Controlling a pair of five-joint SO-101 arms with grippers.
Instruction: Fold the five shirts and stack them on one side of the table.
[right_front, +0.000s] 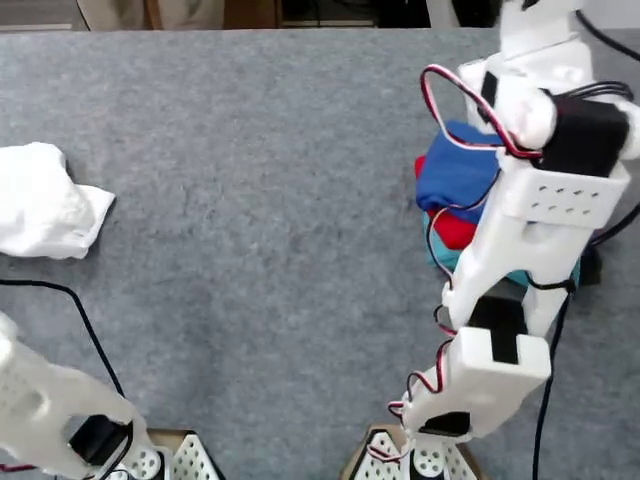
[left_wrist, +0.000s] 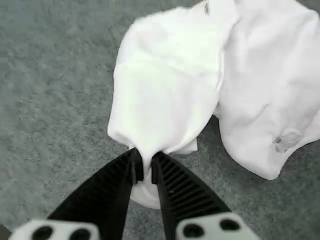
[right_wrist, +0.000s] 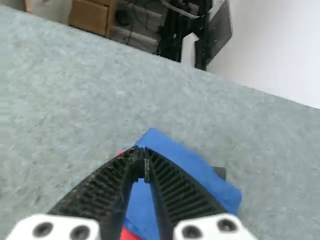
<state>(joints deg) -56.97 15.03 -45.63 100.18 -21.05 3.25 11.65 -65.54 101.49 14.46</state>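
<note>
Left hand (left_wrist: 144, 167) clenched on thin pinch of white shirt (left_wrist: 170, 75), crumpled on table (right_front: 260, 200), left side. Right hand (right_wrist: 140, 167) shut, empty, over stack (right_front: 452, 185). Risk: pinch slips when lifted, shirt drops bunched.

Nothing here carries any text, number or sign that can be read. A small tag (left_wrist: 288, 138) on the white shirt (left_wrist: 170, 85) is too blurred to show print.
</note>
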